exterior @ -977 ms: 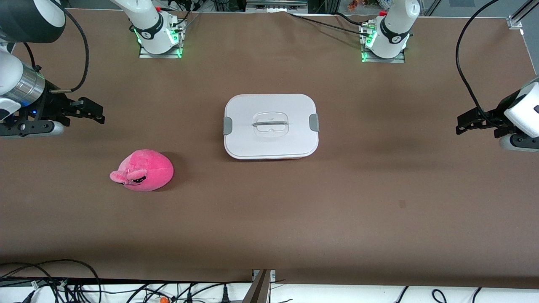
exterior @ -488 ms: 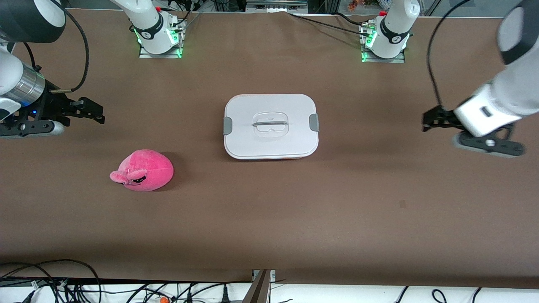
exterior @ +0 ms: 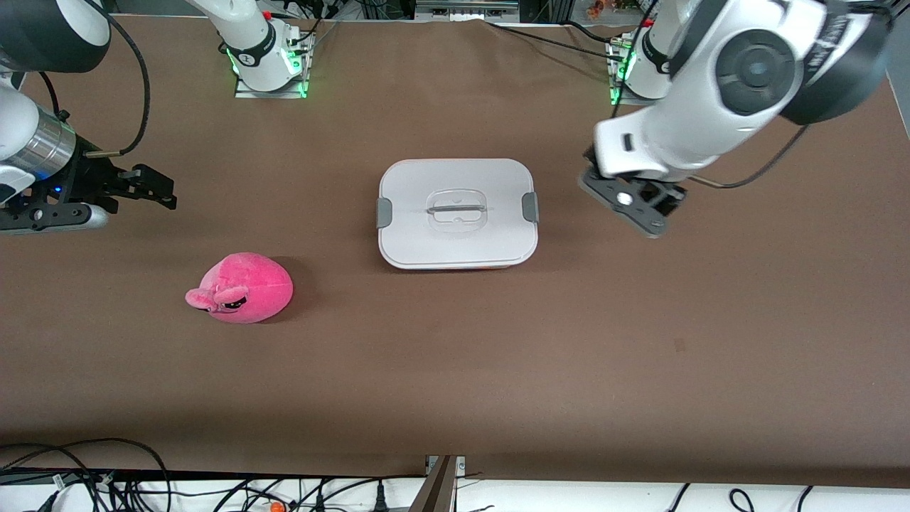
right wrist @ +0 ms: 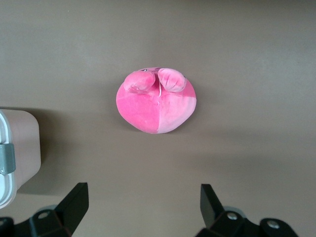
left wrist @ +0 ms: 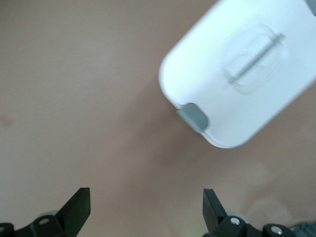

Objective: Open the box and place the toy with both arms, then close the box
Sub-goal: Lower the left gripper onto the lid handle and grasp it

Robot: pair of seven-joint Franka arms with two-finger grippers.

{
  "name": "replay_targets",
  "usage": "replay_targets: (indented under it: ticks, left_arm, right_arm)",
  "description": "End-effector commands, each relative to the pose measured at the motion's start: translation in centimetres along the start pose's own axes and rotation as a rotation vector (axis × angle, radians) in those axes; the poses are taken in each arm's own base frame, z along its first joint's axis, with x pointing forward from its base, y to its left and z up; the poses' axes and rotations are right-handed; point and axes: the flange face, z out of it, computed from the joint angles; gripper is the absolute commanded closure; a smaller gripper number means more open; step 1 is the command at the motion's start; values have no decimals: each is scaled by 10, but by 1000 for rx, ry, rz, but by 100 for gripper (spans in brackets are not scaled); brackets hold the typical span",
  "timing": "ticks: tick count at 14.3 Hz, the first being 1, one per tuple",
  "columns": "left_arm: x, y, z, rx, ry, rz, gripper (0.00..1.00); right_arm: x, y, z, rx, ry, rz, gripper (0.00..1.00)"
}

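A brown table (exterior: 455,370) carries the box (exterior: 458,212) with its lid on and both grey clips down. The left gripper (left wrist: 145,210) hangs with fingers apart over the table just beside the box's clip at the left arm's end. The right gripper (right wrist: 143,207), fingers spread, waits near the table's end, with the toy (exterior: 242,288) well apart from the box.

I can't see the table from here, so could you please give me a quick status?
Left gripper open over bare table beside the white-lidded plastic box. Right gripper open, waiting at its end. Lid on; pink plush toy on the table. Nothing in the way.
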Motion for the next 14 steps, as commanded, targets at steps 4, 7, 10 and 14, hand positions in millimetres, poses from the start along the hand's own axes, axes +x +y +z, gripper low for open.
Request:
replay_targets:
  ticks: [4, 7, 10, 14]
  left_arm:
    - [54, 97, 45, -14, 0, 270, 0]
    - [77, 149, 70, 107, 9, 386, 0]
    - [96, 184, 104, 161, 9, 459, 0]
    - [113, 198, 139, 238, 55, 520, 0]
  right_arm:
    - [3, 2, -4, -12, 5, -6, 0]
    - [3, 2, -4, -12, 5, -6, 0]
    - [3, 2, -3, -12, 4, -8, 0]
    - [3, 2, -3, -12, 4, -8, 0]
